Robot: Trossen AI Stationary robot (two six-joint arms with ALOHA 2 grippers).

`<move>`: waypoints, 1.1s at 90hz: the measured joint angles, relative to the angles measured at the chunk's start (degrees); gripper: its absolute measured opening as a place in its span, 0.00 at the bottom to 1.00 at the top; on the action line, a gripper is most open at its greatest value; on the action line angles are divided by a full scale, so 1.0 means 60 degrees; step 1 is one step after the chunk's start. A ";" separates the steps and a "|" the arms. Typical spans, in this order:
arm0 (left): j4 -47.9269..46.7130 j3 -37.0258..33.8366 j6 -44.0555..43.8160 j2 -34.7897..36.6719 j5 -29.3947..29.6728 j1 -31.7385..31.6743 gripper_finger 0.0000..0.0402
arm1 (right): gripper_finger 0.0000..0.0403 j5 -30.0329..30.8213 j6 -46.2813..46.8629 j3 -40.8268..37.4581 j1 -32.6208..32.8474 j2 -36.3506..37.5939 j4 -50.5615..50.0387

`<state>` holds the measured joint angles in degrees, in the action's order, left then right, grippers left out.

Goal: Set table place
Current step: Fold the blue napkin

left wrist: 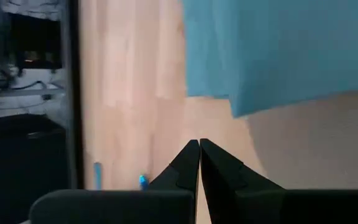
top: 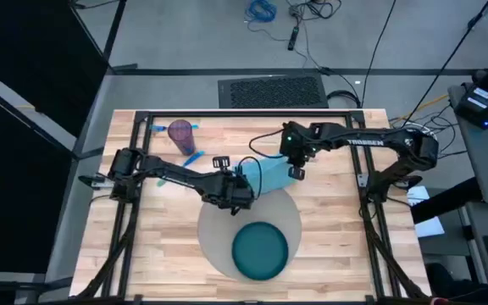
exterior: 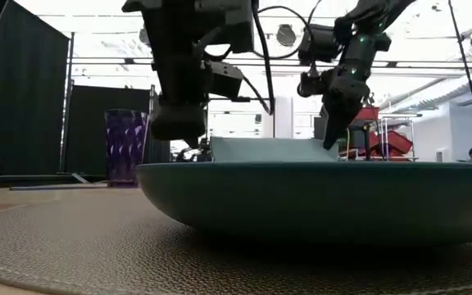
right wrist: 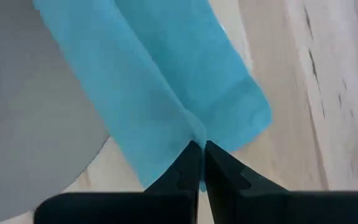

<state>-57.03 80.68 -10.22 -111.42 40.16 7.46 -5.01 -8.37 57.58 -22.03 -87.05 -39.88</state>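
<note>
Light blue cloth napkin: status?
Right end effector shut on light blue cloth napkin, lifted. Left end effector shut, empty. Round grey placemat holds dark teal plate.

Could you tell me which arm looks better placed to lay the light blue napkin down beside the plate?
Probably the right: the right gripper is shut on the light blue cloth napkin, whereas the left gripper is shut, empty, beside it.

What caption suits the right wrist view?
Right claw shut on light blue cloth napkin, over pale wood table beside round grey placemat.
</note>
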 joint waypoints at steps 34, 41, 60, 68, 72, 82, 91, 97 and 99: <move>-0.0337 0.0006 -0.0157 0.0430 0.0456 -0.0072 0.00 | 0.00 -0.0180 -0.0442 0.0000 -0.0678 -0.0763 0.0866; -0.0220 0.0004 -0.0127 0.0476 0.0478 -0.0073 0.00 | 0.00 -0.0180 -0.0509 0.0000 -0.0876 -0.0897 0.0879; -0.0169 0.0004 0.0025 0.0474 0.0434 -0.0220 0.00 | 0.00 -0.0164 -0.0720 0.0004 -0.0939 -0.1064 0.1266; -0.0152 0.0004 0.0036 0.0474 0.0377 -0.0271 0.00 | 0.01 -0.0178 -0.0637 0.0006 -0.0936 -0.1063 0.1400; -0.0145 0.0004 0.0036 0.0474 0.0379 -0.0280 0.00 | 0.03 -0.0172 -0.0571 0.0007 -0.0943 -0.1063 0.1368; -0.0152 0.0004 0.0098 0.0474 0.0359 -0.0284 0.00 | 0.08 0.0095 -0.0539 0.0007 -0.0971 -0.1063 0.1362; -0.0153 0.0004 0.0091 0.0474 0.0346 -0.0281 0.00 | 0.15 0.0137 -0.0365 0.0010 -0.1055 -0.1063 0.1202; -0.0153 0.0004 0.0086 0.0474 0.0343 -0.0277 0.00 | 0.19 0.0146 -0.0191 0.0011 -0.1145 -0.1063 0.1007; -0.0150 0.0004 0.0087 0.0474 0.0343 -0.0277 0.00 | 0.21 0.0164 -0.0142 0.0011 -0.1160 -0.1063 0.0968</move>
<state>-57.94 80.71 -9.70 -108.57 42.22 5.80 -4.02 -9.22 57.65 -28.99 -93.43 -34.08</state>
